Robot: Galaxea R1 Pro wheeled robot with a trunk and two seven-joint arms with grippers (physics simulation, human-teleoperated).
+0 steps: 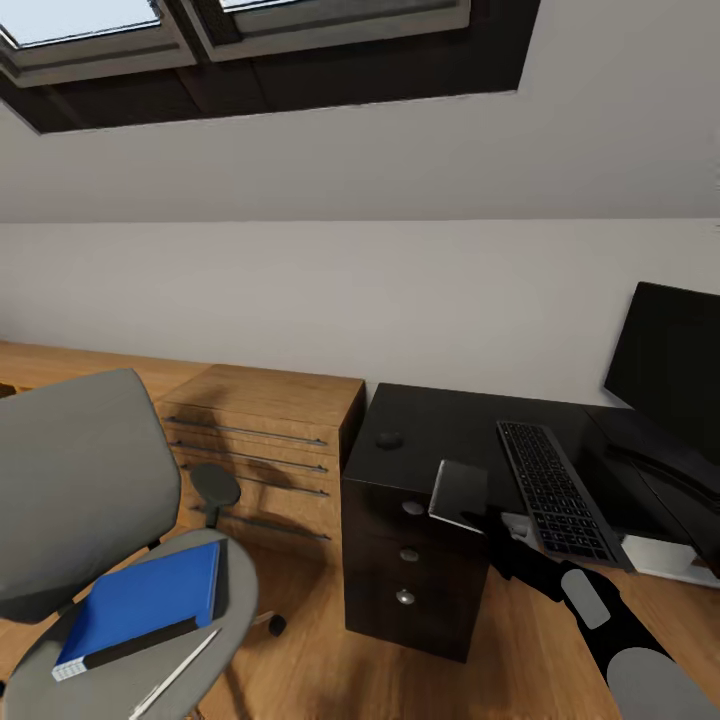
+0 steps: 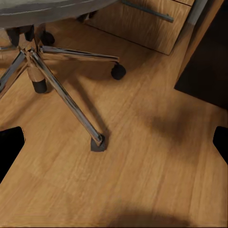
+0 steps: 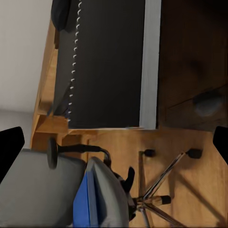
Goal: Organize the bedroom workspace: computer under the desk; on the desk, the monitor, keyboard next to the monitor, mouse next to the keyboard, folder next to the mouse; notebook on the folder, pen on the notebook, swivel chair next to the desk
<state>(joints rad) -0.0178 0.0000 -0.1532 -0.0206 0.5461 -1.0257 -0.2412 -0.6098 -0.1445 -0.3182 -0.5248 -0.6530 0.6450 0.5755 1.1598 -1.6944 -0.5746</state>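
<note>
My R claw is open and empty by the notebook (image 1: 459, 493) at the desk (image 1: 440, 425) front edge, folder (image 1: 140, 603) at 9 o'clock on the swivel chair (image 1: 75, 480); L claw state unclear.

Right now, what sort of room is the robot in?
Likely a home office corner in an attic room: a sloped ceiling with skylights, a black desk with keyboard and monitor, and a grey swivel chair.

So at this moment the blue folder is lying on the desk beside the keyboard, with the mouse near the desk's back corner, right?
Not quite. The folder lies on the swivel chair seat, not on the desk, as the head view shows. The keyboard is on the desk, and the mouse sits near its back corner.
</note>
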